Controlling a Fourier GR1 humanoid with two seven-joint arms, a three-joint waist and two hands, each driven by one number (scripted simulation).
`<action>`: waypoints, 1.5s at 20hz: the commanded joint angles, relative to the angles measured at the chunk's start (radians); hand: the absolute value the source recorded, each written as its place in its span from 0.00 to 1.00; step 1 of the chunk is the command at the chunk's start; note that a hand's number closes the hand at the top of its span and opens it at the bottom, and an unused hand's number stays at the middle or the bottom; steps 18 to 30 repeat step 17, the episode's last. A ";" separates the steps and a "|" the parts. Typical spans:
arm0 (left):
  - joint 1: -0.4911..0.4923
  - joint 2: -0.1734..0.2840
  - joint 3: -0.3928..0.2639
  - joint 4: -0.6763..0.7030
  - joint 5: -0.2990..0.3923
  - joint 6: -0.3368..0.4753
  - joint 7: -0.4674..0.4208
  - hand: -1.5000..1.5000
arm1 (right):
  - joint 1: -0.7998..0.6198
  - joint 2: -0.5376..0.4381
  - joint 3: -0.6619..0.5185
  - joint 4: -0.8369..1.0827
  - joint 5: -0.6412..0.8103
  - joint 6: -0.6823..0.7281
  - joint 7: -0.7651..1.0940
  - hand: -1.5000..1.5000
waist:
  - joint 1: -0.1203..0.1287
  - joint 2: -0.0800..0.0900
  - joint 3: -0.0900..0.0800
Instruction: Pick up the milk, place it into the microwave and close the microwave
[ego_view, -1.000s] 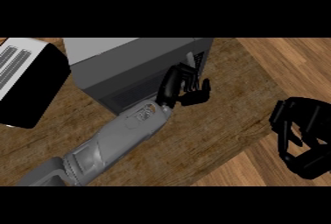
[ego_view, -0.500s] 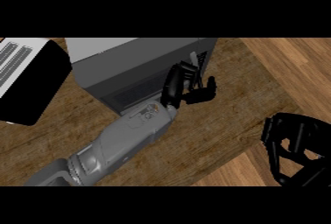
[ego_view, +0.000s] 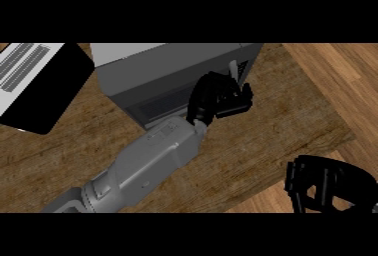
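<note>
The grey microwave (ego_view: 173, 70) stands at the top middle of the head view, its dark front (ego_view: 159, 105) facing me. My left hand (ego_view: 218, 97) lies against the front right corner of the microwave, fingers loosely bent, with nothing visible in it. A thin pale strip (ego_view: 236, 67) shows just above the fingers; I cannot tell what it is. No milk is visible. My right hand (ego_view: 325, 187) hangs low at the right, apart from everything, fingers relaxed and holding nothing.
A black slab with a white ribbed panel (ego_view: 40, 82) lies at the upper left, beside the microwave. The wooden counter (ego_view: 273, 125) ends at a lighter wood strip (ego_view: 332, 65) on the right.
My right hand has sunk down and slightly left towards the lower edge. My left hand has stayed at the microwave's front corner, its fingers drawn a little closer together.
</note>
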 joint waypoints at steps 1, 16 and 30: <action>0.058 0.002 0.101 0.083 0.080 -0.051 -0.027 1.00 | 0.054 0.013 0.019 -0.047 0.002 -0.022 -0.003 1.00 | 0.033 -0.005 -0.005; 0.105 0.030 0.033 0.176 0.152 -0.297 -0.085 1.00 | 0.187 0.086 0.121 -0.205 0.103 -0.150 0.026 1.00 | 0.109 -0.010 -0.004; 0.107 0.015 0.036 0.183 0.159 -0.288 -0.095 1.00 | 0.207 0.098 0.127 -0.220 0.109 -0.170 0.024 1.00 | 0.102 -0.018 -0.003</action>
